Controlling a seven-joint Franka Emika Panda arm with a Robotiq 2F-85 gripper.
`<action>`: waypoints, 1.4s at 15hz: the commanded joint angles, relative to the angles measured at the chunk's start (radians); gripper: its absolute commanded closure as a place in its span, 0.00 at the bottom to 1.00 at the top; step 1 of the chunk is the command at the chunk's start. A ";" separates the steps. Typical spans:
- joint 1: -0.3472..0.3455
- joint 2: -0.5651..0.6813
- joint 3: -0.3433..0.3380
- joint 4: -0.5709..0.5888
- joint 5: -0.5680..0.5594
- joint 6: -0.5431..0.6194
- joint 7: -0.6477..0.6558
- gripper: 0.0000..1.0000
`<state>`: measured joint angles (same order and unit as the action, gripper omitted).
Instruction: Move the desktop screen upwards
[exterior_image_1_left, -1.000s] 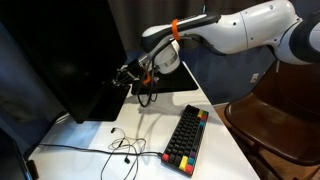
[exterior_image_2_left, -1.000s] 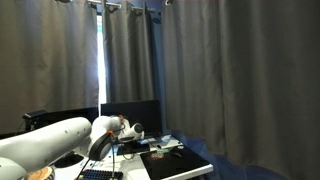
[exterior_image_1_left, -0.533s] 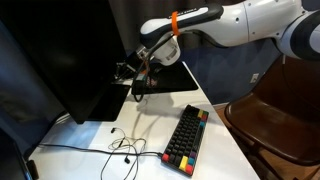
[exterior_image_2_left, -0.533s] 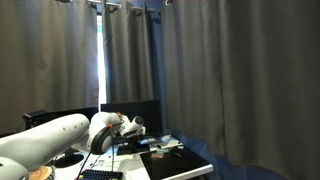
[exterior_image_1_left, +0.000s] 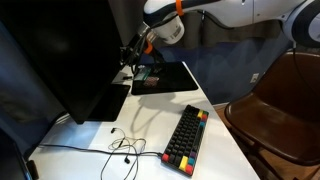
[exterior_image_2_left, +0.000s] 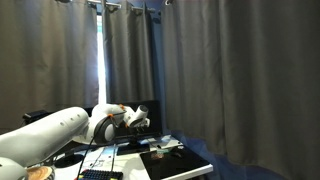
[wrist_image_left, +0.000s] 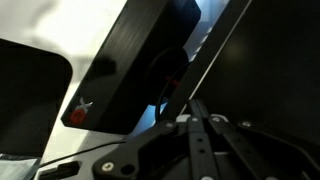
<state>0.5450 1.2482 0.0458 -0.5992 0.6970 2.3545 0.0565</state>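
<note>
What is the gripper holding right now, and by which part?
Nothing. The gripper sits at the side edge of the desktop screen, above its lower corner, but it is shut and does not grip that edge.

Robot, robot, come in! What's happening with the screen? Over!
Gripper at the screen edge, not gripping it. Screen upright. Keyboard apart, not in the way.

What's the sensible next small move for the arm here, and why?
Probably opening the gripper. In an exterior view the gripper sits at the side edge of the desktop screen, well above the desk. It is shut and not clamped on the edge.
</note>
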 joint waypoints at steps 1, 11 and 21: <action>-0.015 -0.080 -0.055 -0.059 -0.041 -0.145 0.061 1.00; 0.019 -0.315 -0.304 -0.350 -0.135 -0.258 0.222 0.73; 0.108 -0.510 -0.453 -0.787 -0.188 -0.238 0.237 0.05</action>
<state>0.5805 0.8555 -0.3436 -1.1879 0.5643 2.0853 0.2787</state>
